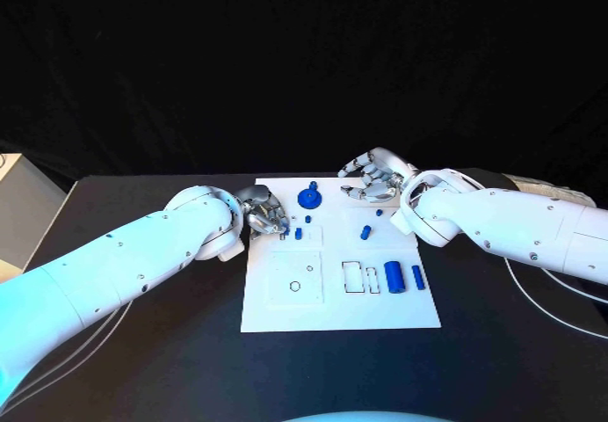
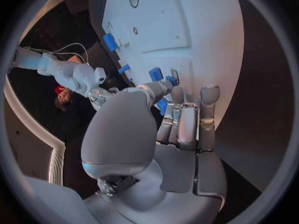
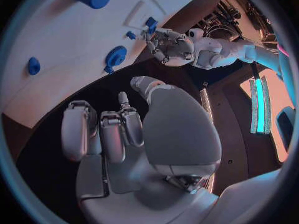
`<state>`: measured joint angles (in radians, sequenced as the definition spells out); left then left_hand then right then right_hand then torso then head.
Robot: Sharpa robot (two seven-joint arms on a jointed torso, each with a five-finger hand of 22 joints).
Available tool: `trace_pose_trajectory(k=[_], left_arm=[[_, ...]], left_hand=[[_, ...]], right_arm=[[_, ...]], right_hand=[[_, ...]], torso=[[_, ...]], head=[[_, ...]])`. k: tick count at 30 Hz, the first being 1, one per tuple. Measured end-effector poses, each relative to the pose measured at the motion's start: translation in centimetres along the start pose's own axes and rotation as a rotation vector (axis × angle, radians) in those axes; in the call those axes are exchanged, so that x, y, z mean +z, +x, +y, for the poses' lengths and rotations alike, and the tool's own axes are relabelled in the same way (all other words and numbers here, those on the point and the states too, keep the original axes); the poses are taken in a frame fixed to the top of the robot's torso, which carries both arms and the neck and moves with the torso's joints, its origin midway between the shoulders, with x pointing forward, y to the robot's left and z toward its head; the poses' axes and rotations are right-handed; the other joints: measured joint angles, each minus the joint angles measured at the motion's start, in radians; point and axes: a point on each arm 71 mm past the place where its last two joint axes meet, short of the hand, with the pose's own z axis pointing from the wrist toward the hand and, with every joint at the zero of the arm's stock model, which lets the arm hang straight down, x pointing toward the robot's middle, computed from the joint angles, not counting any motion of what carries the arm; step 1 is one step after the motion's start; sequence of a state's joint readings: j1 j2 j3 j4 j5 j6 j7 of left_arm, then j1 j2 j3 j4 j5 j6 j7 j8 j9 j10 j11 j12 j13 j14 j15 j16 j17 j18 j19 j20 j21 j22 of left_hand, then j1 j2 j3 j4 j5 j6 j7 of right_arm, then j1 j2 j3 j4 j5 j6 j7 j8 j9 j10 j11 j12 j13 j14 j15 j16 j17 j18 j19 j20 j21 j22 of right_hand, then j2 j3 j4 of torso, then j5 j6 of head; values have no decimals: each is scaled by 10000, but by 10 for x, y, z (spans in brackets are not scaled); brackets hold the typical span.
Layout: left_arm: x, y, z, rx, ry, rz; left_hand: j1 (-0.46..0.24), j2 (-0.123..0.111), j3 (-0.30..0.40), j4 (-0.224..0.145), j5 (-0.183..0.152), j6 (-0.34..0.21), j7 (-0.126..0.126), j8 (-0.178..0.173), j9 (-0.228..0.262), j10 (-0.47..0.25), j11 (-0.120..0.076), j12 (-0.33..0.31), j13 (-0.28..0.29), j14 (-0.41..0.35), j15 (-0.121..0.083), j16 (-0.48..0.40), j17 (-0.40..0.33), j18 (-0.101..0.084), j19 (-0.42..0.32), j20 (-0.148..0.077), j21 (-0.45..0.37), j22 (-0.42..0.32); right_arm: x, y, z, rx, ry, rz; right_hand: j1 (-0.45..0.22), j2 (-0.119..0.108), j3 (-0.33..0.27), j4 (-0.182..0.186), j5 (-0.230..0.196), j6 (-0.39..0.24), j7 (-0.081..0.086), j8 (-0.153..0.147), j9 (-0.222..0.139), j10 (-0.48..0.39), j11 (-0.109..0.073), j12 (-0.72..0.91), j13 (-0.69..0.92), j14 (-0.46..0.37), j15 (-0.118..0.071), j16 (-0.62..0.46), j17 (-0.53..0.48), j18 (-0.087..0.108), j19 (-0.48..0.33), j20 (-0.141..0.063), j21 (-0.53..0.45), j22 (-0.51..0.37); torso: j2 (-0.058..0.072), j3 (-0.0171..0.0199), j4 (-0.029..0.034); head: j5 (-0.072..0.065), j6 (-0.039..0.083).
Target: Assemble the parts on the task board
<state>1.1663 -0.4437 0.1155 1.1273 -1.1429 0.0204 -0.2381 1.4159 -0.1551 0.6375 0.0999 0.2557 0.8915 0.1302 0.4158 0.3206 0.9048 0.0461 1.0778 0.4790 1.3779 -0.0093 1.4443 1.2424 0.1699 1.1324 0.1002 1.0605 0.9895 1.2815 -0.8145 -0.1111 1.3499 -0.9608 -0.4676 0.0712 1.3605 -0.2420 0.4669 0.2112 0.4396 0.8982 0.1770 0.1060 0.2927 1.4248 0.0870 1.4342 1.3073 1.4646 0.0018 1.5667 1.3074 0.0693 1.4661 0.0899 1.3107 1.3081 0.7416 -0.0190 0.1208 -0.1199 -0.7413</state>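
Board point(image 1: 340, 303) flat mid-table, both hands at its far end. Left hand point(image 1: 264, 215) over the board's left far edge, fingers curled down beside a small blue part point(image 1: 298, 234); in the left wrist view, thumb and fingers point(image 2: 187, 127) close around a blue piece point(image 2: 156, 74), though whether truly pinched or merely touched cannot be told. Right hand point(image 1: 374, 178) just off the board's far right corner, fingers half curled with nothing visible between them in the right wrist view, so apparently empty. Round blue knob point(image 1: 310, 198) seated near the far edge, a small peg point(image 1: 365, 233) loose nearer the middle, a cylinder point(image 1: 394, 276) and a slim bar point(image 1: 418, 278) lying toward the right side beside open slots point(image 1: 358, 278).

Likely step: lifting the small part by the left fingers. Best done slowly: settle the fingertips on opposite faces, confirm a firm pinch before raising, keep the part upright, then carry low toward its matching recess. Right hand best kept clear of the board's corner to avoid nudging the peg.
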Motion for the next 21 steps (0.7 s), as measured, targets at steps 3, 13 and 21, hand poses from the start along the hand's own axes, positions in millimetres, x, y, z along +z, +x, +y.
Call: trace_pose_trajectory(k=[3,13,21], left_arm=[[-2,-3,1,-293,128,-255],[-10,-5,7,-874,262,-631],[-18,-6,9,-1046,362,-683]], left_hand=[[-116,-10,29,-54,0,333,-94,367,1,34,-34,55,24,50,-50,43,41,0,-25,-46,73,48],[-276,-143,0,-106,0,401,-162,817,1,108,-107,105,66,121,-121,115,192,-97,58,-129,200,202],[-431,-116,-116,-161,0,344,-225,1073,2,177,-177,172,106,160,-159,162,280,-95,94,-163,239,287]], right_arm=[[0,0,0,1,-1,1],[0,0,-1,-1,8,-2],[-1,-1,-1,-6,24,-14]], right_hand=[[0,0,0,0,0,0,0,0,0,0,0,0,0,0,0,0,0,0,0,0,0,0],[0,0,0,0,0,0,0,0,0,0,0,0,0,0,0,0,0,0,0,0,0,-1],[0,0,0,0,0,0,-1,0,0,0,0,0,0,0,0,0,0,0,0,0,0,-2]], torso=[[0,3,-1],[4,11,-6],[4,11,-4]], head=[[4,2],[6,-12],[18,-19]])
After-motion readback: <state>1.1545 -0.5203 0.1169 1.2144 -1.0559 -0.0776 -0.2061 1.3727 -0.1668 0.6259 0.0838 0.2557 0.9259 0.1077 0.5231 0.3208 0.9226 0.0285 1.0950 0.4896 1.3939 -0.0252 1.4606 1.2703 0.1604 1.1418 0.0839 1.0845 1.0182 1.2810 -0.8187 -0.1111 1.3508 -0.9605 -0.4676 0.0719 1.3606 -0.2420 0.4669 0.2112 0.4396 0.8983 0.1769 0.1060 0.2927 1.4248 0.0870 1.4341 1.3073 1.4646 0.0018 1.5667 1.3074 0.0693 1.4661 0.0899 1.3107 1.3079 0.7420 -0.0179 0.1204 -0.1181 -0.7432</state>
